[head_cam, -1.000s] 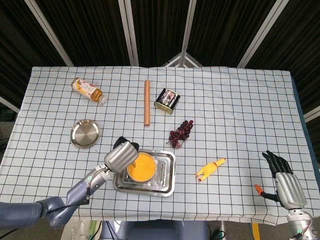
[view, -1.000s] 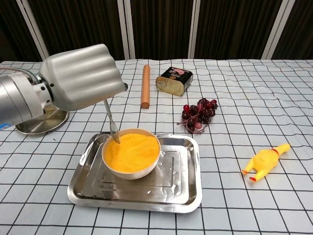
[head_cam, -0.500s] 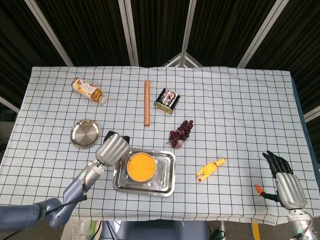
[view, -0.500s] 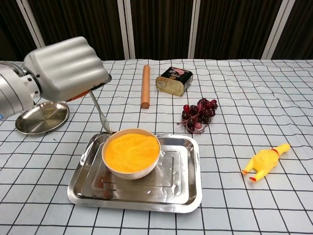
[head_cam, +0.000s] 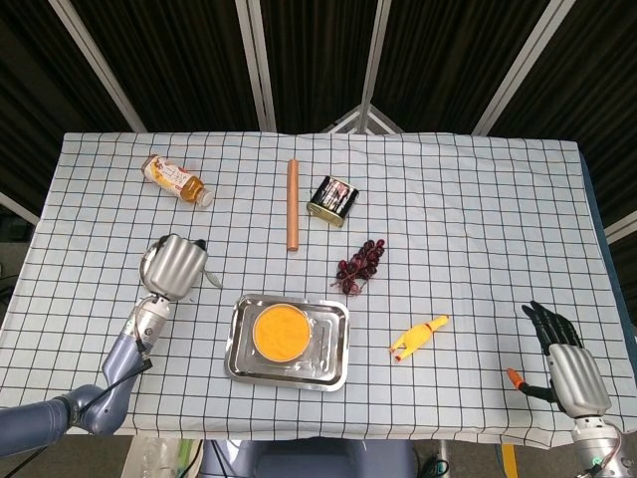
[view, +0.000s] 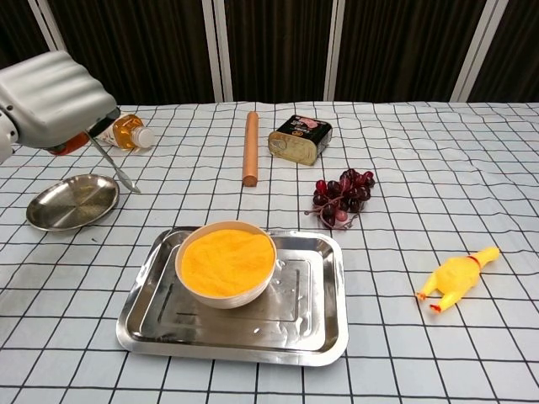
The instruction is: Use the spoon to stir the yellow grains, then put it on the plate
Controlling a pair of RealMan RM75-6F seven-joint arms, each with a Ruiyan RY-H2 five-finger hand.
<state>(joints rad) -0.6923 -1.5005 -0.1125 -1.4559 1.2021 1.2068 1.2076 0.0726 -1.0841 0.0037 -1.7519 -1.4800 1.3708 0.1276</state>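
Even, bright overhead light falls across the checked counter (head_cam: 448, 199), set against dark curtains behind. Shadows are soft and short. Glare streaks the steel tray (view: 312, 324) and the small plate (view: 50, 220) in the chest view. The left robot hand (view: 52, 97) looms large and slightly soft near that lens; the head view is sharp throughout.

the spoon (view: 115, 165) is a slim metal one, held in the air by the left hand (view: 52, 97), its handle running up under the fingers and its bowl end slanting down toward the near-right edge of the plate (view: 71, 202). the plate is a small round steel dish lying flat on the checked cloth, left of the bowl (view: 226, 263). the yellow grains (view: 227, 259) fill that white bowl nearly to the rim, and it sits in the left part of the steel tray (view: 312, 303).
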